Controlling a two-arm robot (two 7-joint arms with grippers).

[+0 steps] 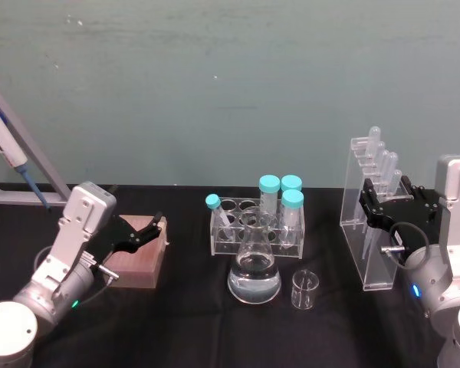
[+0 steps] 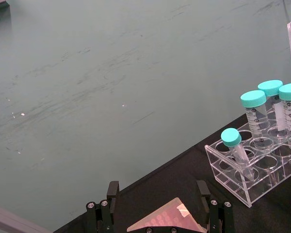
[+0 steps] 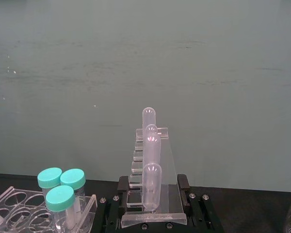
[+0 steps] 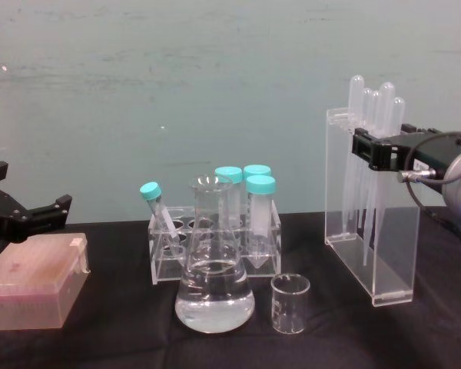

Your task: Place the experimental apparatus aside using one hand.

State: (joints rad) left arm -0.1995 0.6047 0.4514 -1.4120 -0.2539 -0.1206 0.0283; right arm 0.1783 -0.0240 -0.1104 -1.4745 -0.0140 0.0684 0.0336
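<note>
Pipette stand (image 1: 360,249) | head: upright on worktop (image 1: 184,307), right side; right end effector (image 1: 385,204) clenched near its top | left wrist: left end effector (image 2: 157,194) released, parked | right wrist: pipettes (image 3: 151,162) may shake out | chest: tall stand might tip, clip beaker (image 4: 290,304)

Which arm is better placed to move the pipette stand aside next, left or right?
Right. The right gripper is at the pipette stand; the left gripper hangs open over the pink box, far from it.

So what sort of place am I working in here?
Probably a laboratory bench, perhaps a staged one: a conical flask holding clear liquid, a rack of teal-capped tubes and an acrylic pipette stand, with the right pincer at it, on a black-covered table.
</note>
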